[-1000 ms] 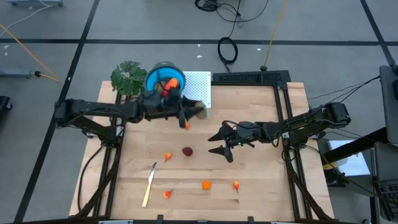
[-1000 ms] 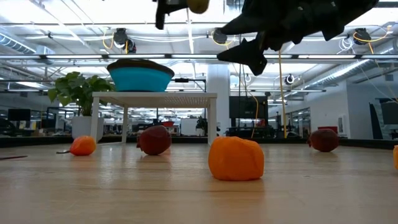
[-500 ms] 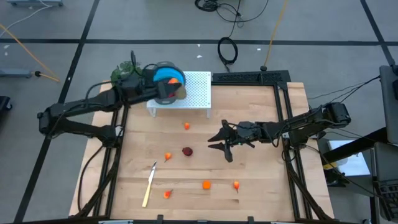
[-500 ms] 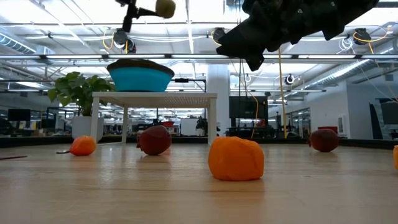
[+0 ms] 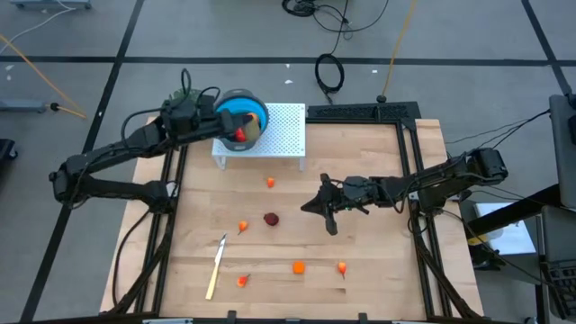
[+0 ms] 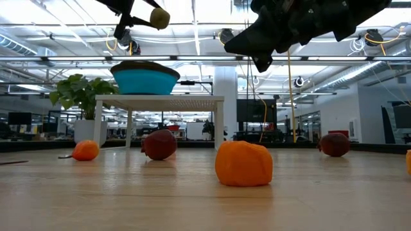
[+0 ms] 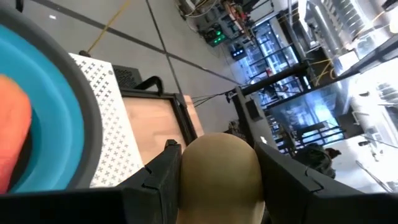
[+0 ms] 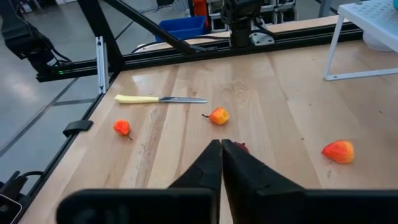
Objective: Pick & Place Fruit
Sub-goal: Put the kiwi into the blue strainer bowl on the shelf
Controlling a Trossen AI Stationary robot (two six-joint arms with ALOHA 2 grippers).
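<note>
1. Where the high view looks down, the left end effector (image 5: pixel 238 133) hangs over the blue round bowl (image 5: pixel 252 112), while the right end effector (image 5: pixel 310 208), fingers pressed together and empty, sits beside the dark red round fruit (image 5: pixel 271 218) on the wooden surface (image 5: pixel 378 261).
2. Low view: the left end effector (image 6: pixel 151 14) grips an olive-brown oval fruit (image 6: pixel 158 18) above the bowl (image 6: pixel 145 79).
3. Left wrist view: the oval (image 7: pixel 219 169) sits clamped between both fingers (image 7: pixel 158 180).

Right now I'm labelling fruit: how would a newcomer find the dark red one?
Start at the white rack on the wooden table. Below it, mid-table, lies the dark red fruit, left of the shut right gripper. Its neighbours are small and orange.

An orange fruit (image 6: pixel 243 163) sits on the tabletop (image 6: pixel 192 205). A blue bowl (image 6: pixel 146 77) stands on a white stand (image 6: pixel 160 102).
</note>
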